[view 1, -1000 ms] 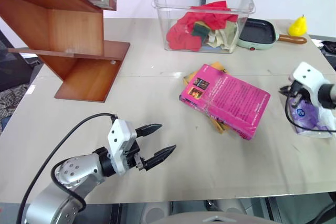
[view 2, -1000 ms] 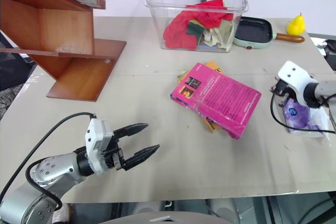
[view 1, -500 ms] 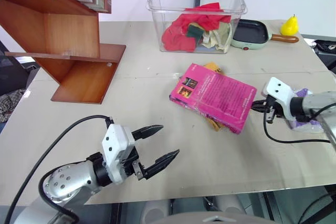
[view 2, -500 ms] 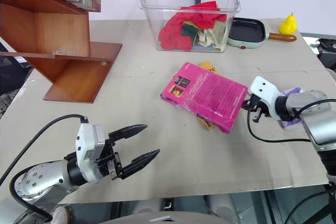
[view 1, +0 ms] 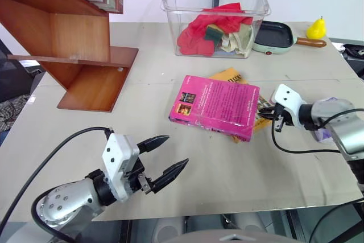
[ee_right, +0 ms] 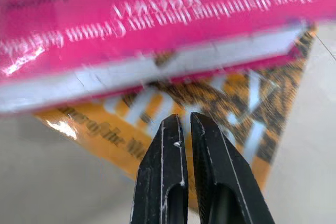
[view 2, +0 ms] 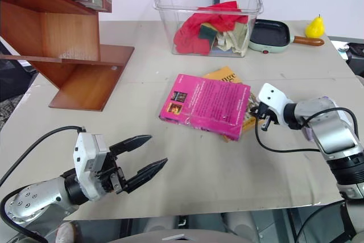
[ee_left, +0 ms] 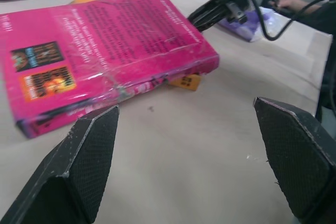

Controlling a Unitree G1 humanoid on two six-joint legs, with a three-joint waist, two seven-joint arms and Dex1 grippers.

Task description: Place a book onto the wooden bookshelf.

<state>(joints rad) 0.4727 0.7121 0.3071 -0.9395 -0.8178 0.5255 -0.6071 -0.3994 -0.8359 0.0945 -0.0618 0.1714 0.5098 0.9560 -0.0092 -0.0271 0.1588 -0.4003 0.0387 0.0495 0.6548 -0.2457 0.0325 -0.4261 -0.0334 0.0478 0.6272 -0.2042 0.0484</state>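
Bookshelf (view 1: pixel 85 55) first, being the largest thing here: a reddish-brown wooden unit with slanted boards and a flat base plate, standing at the far left of the table (view 1: pixel 170 197), with a few books, one of them red, upright on its upper board. It looks rigid and steady enough to take a book slid onto it.

The book (view 1: pixel 215 106) lies flat near the middle of the table, well apart from the shelf. It is a thick, bright magenta paperback with two small picture squares near one corner, fine print across the cover and white page edges. It rests on top of a yellow-orange book (view 2: pixel 227 77), whose corners poke out beneath it. I judge it moderately heavy for its thickness, stiff enough as a closed block, though the glossy cover looks slippery and the pages could fan open if only one cover is pinched. The best hold is probably across the full thickness at an edge that overhangs the lower book, keeping the block shut.

The left gripper (view 1: pixel 165 157) hovers over the near table with its fingers spread wide, holding nothing. The right gripper (ee_right: pixel 181 129) sits at the book's right-hand edge, its fingers nearly together with a thin gap, tips over the yellow-orange cover just beneath the page edges, grasping nothing.
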